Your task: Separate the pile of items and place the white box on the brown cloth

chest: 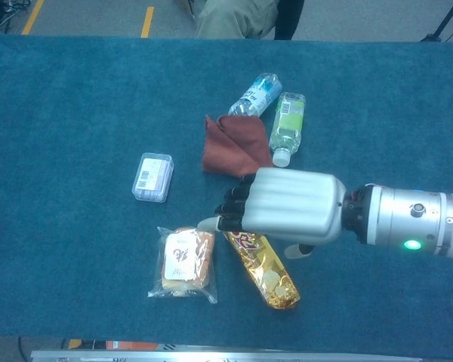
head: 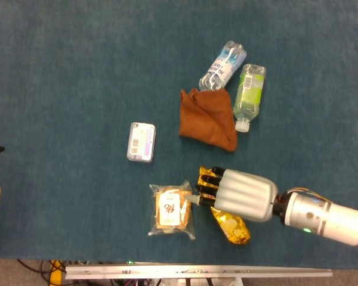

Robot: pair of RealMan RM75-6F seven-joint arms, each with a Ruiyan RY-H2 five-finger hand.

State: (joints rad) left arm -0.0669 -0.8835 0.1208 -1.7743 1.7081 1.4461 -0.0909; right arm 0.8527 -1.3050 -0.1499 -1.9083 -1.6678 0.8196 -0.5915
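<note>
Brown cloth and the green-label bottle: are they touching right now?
Cannot tell. In the head view the brown cloth and the green-label bottle lie edge to edge, with no plain gap or overlap; the chest view reads the same.

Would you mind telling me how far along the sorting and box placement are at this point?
Mostly separated: the white box, bread packet and gold snack bag lie apart, though the brown cloth touches the two bottles. In hand: the right hand hovers over the gold bag, holding nothing visible. Left: the box is not yet on the cloth.
</note>
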